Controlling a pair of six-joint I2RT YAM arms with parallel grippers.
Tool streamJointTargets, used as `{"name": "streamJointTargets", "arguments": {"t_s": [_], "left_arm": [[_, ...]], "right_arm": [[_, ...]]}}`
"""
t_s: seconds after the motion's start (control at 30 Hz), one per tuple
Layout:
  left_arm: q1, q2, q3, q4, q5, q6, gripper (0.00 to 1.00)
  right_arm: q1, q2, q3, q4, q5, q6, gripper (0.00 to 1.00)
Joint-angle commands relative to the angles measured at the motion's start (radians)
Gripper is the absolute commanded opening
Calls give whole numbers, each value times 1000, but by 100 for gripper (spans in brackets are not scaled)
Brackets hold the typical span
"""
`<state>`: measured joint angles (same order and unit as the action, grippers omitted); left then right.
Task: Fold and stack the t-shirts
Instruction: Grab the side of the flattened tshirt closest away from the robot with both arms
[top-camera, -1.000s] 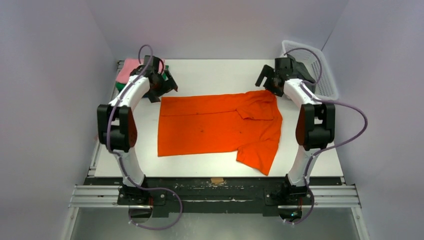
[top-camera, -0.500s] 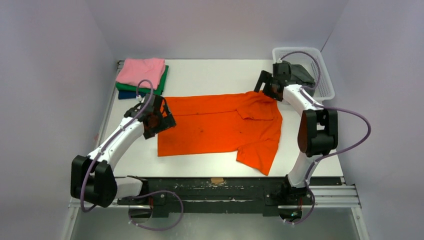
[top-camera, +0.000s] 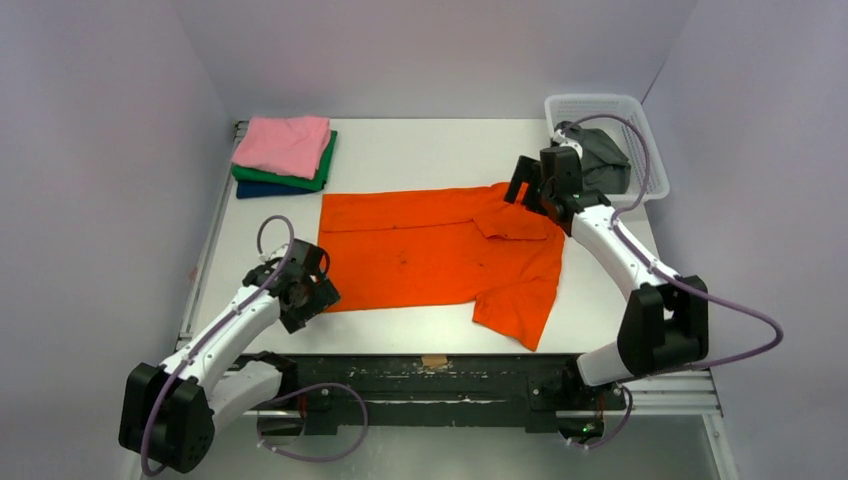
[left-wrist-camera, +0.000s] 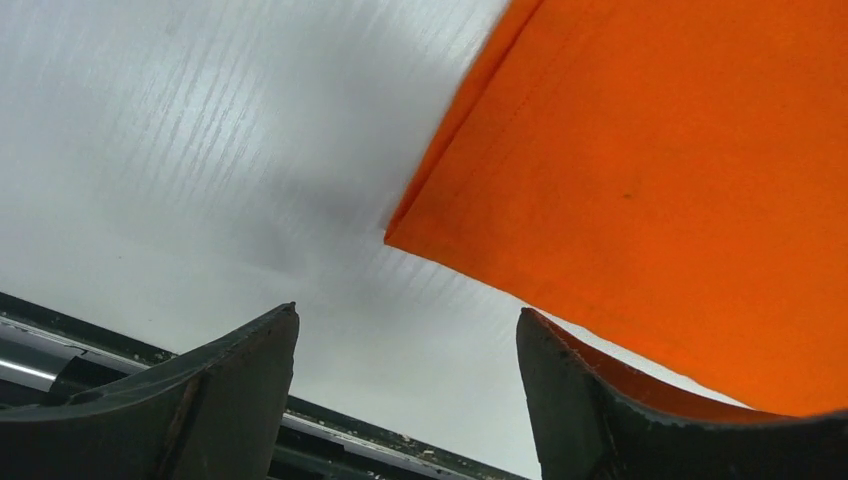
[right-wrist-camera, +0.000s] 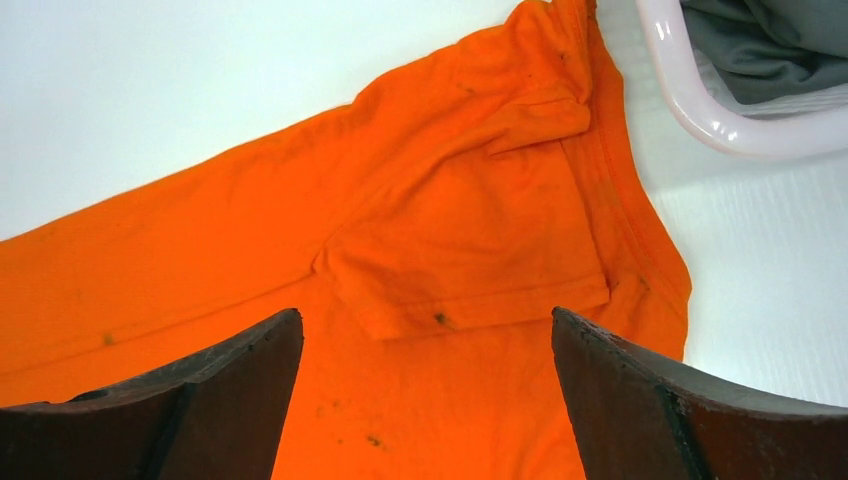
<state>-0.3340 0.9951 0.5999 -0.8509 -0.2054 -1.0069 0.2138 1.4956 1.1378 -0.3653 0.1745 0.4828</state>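
The orange t-shirt (top-camera: 440, 250) lies spread on the white table, its far sleeve folded over its body and its near sleeve (top-camera: 515, 312) hanging toward the front edge. My left gripper (top-camera: 312, 292) is open and empty just left of the shirt's near-left corner (left-wrist-camera: 395, 235). My right gripper (top-camera: 528, 192) is open and empty, hovering over the folded sleeve (right-wrist-camera: 470, 255) at the shirt's far right. A folded stack, pink (top-camera: 284, 142) on green (top-camera: 322, 168) on navy blue, sits at the far left. A dark grey shirt (top-camera: 605, 160) lies in the basket.
The white lattice basket (top-camera: 600, 103) stands at the far right corner; its rim (right-wrist-camera: 720, 125) shows in the right wrist view. The table's front edge and black rail (left-wrist-camera: 110, 345) run just below my left gripper. Grey walls enclose the table.
My left arm has swung from the far-left stack down to the shirt's near-left corner. My right gripper has moved from the basket side slightly down over the shirt's far right sleeve.
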Motion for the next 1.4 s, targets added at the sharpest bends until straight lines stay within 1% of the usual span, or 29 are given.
{"name": "streamJointTargets", "arguments": {"t_s": [0.0,0.1,0.13,0.17,0.3,0.43,0.63,0.77,0.83,0.87,0.93,1.07,1.17,1.27,1.37], "left_arm": [[-9,41,-35,93,-17,-111,72],[-12,100,-34,138,-28,-151,51],[-13,117,-33,149,-35,-166,46],[-13,135,-33,156,-44,-180,43],[-17,187,-27,159,-80,-227,38],[-20,212,-12,149,-113,-241,36],[-20,282,45,148,-130,-214,31],[-20,312,73,155,-138,-201,30],[-20,327,84,159,-143,-194,26],[-20,333,90,160,-145,-191,19],[-20,346,102,164,-145,-178,0],[-20,345,105,174,-125,-153,0],[-20,324,94,181,-109,-135,0],[-20,292,85,181,-100,-117,0],[-20,259,76,173,-107,-107,0]], "right_arm": [[9,-89,-68,74,53,44,91],[9,-104,-77,76,51,43,91],[9,-102,-75,74,51,42,91],[9,-101,-74,71,50,42,91],[9,-100,-71,68,49,38,90],[10,-102,-71,63,53,36,90],[10,-127,-73,47,64,37,90],[10,-145,-69,26,77,36,90],[9,-151,-68,18,78,36,90],[10,-154,-66,13,79,36,90],[10,-161,-66,4,82,36,90],[10,-181,-69,-36,93,38,89],[35,-196,-73,-110,101,56,88],[109,-209,-67,-224,154,80,87],[204,-225,-99,-359,163,101,86]]}}
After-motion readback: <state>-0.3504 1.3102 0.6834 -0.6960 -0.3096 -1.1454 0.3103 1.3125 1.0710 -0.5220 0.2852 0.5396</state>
